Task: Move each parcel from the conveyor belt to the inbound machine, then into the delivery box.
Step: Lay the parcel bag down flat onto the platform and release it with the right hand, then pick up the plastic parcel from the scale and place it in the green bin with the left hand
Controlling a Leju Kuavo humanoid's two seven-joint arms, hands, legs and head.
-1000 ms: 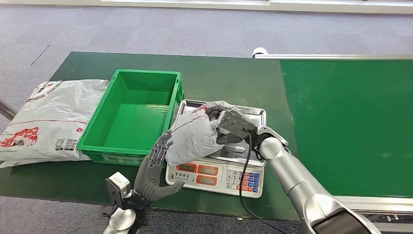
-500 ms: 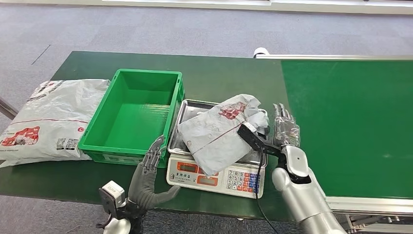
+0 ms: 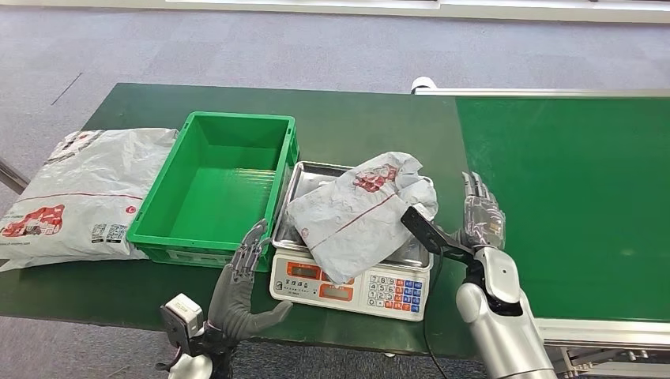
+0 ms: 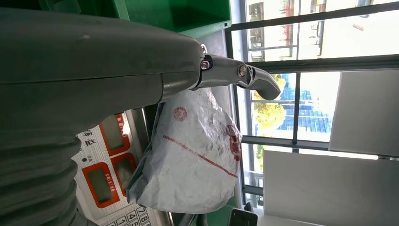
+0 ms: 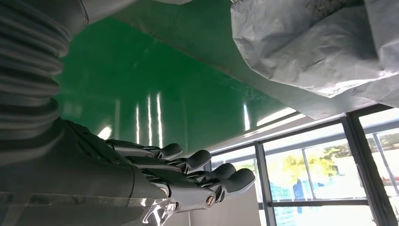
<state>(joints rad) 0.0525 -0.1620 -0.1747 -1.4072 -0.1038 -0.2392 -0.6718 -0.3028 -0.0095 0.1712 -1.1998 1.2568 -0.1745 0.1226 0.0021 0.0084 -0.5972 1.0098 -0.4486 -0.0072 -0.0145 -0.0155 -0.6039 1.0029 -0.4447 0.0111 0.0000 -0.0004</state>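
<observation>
Left hand (image 3: 237, 296) and right hand (image 3: 480, 217) are shown with fingers spread, holding nothing. A grey parcel (image 3: 359, 213) is seen lying on the weighing scale's steel tray (image 3: 296, 193). The green crate (image 3: 213, 185) beside it is seen without contents.

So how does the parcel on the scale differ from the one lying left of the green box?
The parcel on the scale is smaller, crumpled and bunched up, overhanging the scale's keypad side. The parcel left of the box looks much larger and lies flatter on the green table, beside the green box. Both are grey-white plastic mailers with red print, and neither robot hand touches them.
</observation>
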